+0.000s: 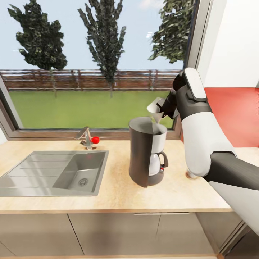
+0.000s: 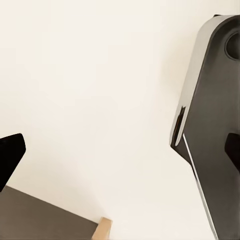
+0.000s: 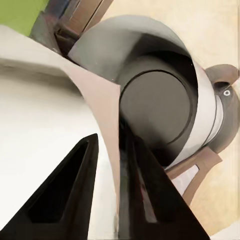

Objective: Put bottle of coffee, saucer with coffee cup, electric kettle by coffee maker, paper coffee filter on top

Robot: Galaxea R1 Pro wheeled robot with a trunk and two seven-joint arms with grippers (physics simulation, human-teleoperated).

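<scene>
A tall dark grey coffee maker (image 1: 145,156) stands on the light wood-grain kitchen countertop (image 1: 115,194), with its glass carafe and black handle facing away from the inset steel sink (image 1: 54,172) that lies well apart from it, beyond a stretch of bare worktop. Just above the coffee maker's rounded top, the robot's right gripper (image 1: 163,108) hangs with its 2 fingers closed on a thin white paper coffee filter (image 1: 155,109), whose lower edge almost reaches the machine's open top. From the right wrist camera, the dark fingers (image 3: 145,200) pinch the filter's wall (image 3: 60,130) directly over the round dark opening of the coffee maker (image 3: 155,110). The left wrist camera faces a pale wall, and I cannot tell whether the left gripper is open or closed. Behind the coffee maker a wide window looks onto grass and 3 trees. By my judgement, 1 step is settled, the coffee maker staying on the counter, and the filter placement is nearly finished; no kettle stands beside the machine yet, only a small pale object partly hidden by the right arm.
</scene>
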